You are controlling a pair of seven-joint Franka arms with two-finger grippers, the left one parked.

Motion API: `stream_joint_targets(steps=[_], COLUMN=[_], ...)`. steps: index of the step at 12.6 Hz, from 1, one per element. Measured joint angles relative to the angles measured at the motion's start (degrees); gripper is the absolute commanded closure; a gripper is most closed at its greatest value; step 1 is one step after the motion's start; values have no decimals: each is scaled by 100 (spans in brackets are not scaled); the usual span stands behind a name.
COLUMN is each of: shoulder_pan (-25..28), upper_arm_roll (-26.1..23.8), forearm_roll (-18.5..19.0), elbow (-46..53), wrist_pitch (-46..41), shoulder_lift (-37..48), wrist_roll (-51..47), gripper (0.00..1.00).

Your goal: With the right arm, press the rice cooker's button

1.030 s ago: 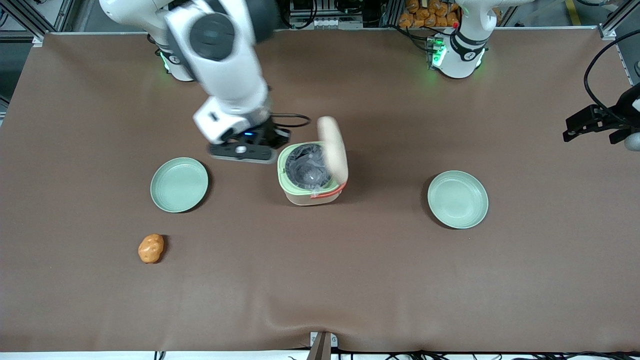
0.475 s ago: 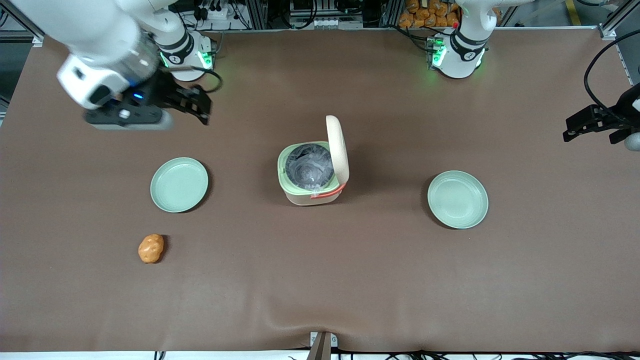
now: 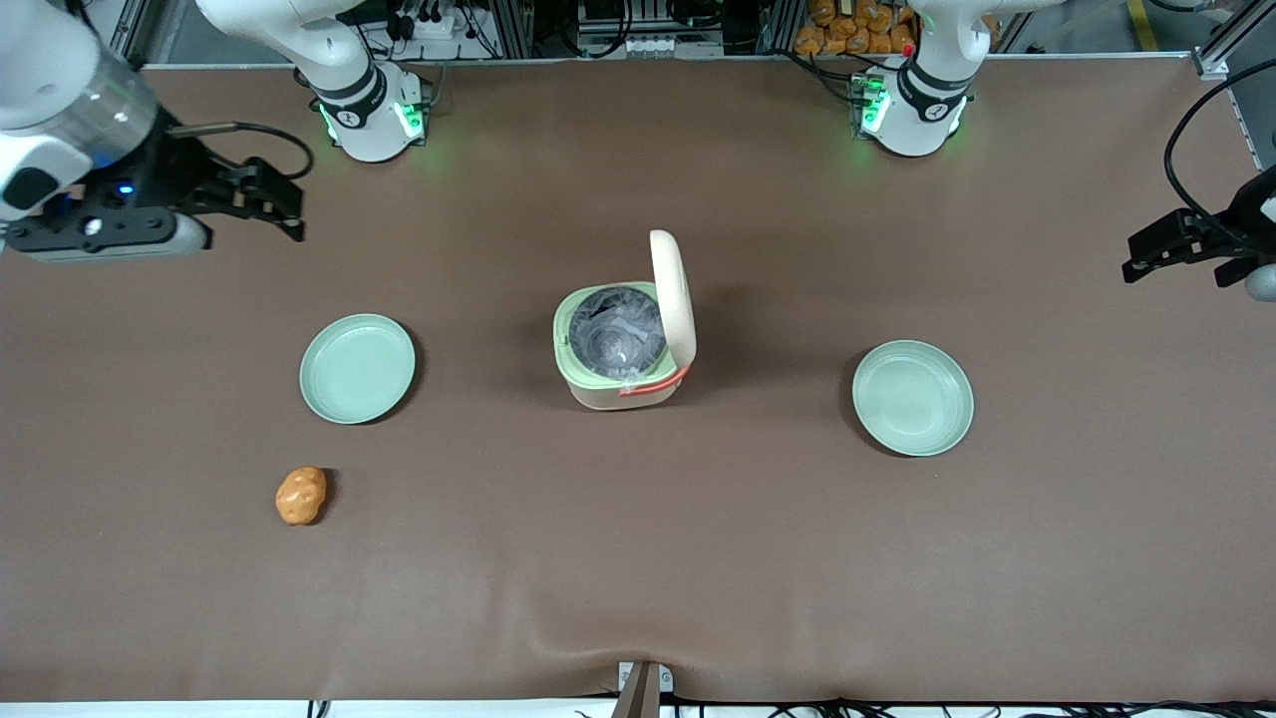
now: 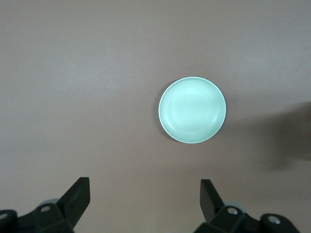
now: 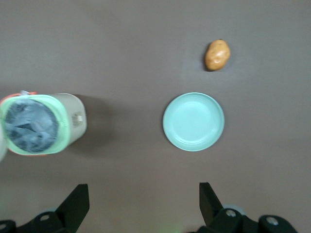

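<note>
The cream rice cooker (image 3: 618,384) stands mid-table with its lid (image 3: 670,294) raised upright, showing the pale green rim and grey plastic lining (image 3: 613,334). It also shows in the right wrist view (image 5: 41,124). The button is not visible on the raised lid. My right arm's black gripper (image 3: 284,211) is open and empty. It hangs above the table far from the cooker, toward the working arm's end, and shows in its own wrist view (image 5: 143,189) with the jaws wide apart.
A mint-green plate (image 3: 357,367) lies between the gripper and the cooker, with an orange potato (image 3: 301,496) nearer the front camera. Both show in the right wrist view: the plate (image 5: 193,121) and the potato (image 5: 216,54). A second plate (image 3: 912,397) lies toward the parked arm's end.
The gripper has pulled away from beside the cooker toward the working arm's end of the table. The cooker's lid has swung up and now stands open and still.
</note>
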State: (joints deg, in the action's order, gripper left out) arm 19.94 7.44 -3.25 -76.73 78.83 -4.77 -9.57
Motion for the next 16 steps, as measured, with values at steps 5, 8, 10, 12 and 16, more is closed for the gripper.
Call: stream_joint_targets(steps=[5, 8, 10, 12, 16], shoulder_pan=[-813, -1070, -1213, -1287, -1377], upper_arm_roll=[7, 4, 3, 2, 2], forearm_roll=[85, 87, 87, 87, 96], elbow=[-1364, -1732, -1810, -1841, -1819], wrist_pitch=[788, 865, 878, 848, 848], shoulder_lift=[845, 1110, 1117, 1117, 1118], wrist_roll=[1162, 1362, 1464, 1472, 1472], gripper=[0, 0, 0, 0, 0])
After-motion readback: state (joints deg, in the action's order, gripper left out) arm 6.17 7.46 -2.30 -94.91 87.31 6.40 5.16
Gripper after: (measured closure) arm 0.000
